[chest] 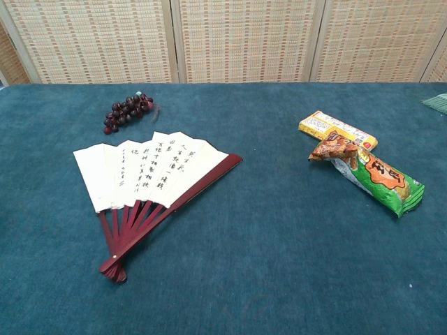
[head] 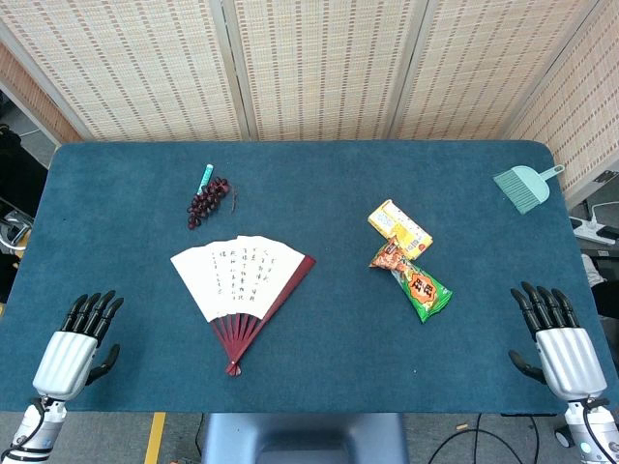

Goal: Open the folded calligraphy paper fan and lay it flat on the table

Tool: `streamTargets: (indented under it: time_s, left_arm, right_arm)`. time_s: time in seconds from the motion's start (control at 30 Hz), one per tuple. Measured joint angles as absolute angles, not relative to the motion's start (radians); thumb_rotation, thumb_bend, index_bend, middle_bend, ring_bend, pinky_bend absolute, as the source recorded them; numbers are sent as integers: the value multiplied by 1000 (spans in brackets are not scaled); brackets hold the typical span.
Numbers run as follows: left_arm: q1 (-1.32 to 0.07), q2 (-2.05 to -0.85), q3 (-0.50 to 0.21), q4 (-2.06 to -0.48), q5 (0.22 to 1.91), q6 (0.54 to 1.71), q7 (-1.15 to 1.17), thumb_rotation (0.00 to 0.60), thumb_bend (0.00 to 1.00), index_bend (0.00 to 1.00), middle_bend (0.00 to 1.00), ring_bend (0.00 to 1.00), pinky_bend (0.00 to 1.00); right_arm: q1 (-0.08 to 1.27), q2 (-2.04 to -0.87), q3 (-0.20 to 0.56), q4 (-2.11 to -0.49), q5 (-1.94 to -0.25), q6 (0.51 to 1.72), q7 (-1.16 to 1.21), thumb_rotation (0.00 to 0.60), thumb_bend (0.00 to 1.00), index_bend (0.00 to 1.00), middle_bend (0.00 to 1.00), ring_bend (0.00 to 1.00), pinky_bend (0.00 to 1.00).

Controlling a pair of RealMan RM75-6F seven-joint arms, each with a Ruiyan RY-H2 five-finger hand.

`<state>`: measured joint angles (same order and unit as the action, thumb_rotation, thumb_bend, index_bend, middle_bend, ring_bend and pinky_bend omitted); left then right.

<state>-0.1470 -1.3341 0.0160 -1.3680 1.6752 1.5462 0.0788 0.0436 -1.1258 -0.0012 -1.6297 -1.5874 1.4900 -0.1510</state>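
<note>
The calligraphy paper fan (head: pixel 239 280) lies spread partway open and flat on the blue table, its white leaf with black writing toward the back and its dark red ribs meeting at a pivot near the front. The chest view shows the same fan (chest: pixel 143 174) left of centre. My left hand (head: pixel 77 343) hovers above the table's front left corner, fingers apart and holding nothing. At the front right corner my right hand (head: pixel 558 343) hovers the same way, empty. Both hands are well away from the fan and appear only in the head view.
A bunch of dark grapes (head: pixel 208 201) and a teal marker (head: pixel 205 176) lie behind the fan. A yellow snack box (head: pixel 399 225) and a green-orange snack bag (head: pixel 414 282) sit right of centre. A teal dustpan brush (head: pixel 525 186) is at the back right.
</note>
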Motion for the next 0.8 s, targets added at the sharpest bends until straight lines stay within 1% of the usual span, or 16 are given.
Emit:
streamTargets:
  time_s: [0.2,0.37,0.47,0.57,0.67,0.8]
  left_arm:
    - [-159,-1339,26,-1354,1700,1541,73,600,428,0,0,0,40]
    - [-158,-1331,30,-1356,1694,1537,46,600,427,0,0,0,39]
    - [-160,-1335,31,-1345,1688,1529,36,600,427,0,0,0,39]
    - [-161,-1338,29,-1342,1678,1522,30,600,427,0,0,0,40]
    - [-161,-1340,28,-1340,1676,1524,25,600,428,0,0,0,40]
    - [-157,-1339,25,-1336,1668,1528,16,600,429,0,0,0,40]
  right_arm:
    - [49,-1140,2,-1614,-1596,1495,-154,600,135,0,0,0,0]
    - [75,-1174,7,-1594,-1643,1493,-174,600,135,11,0,0,0]
    - [132,-1191,19,-1593,-1672,1441,-190,600,135,90,0,0,0]
    - [210,-1222,43,-1592,-1686,1357,-212,600,135,188,0,0,0]
    - [308,-1286,72,-1576,-1692,1258,-225,600,135,255,0,0,0]
    - [446,-1429,111,-1500,-1696,1143,-246,600,135,290,0,0,0]
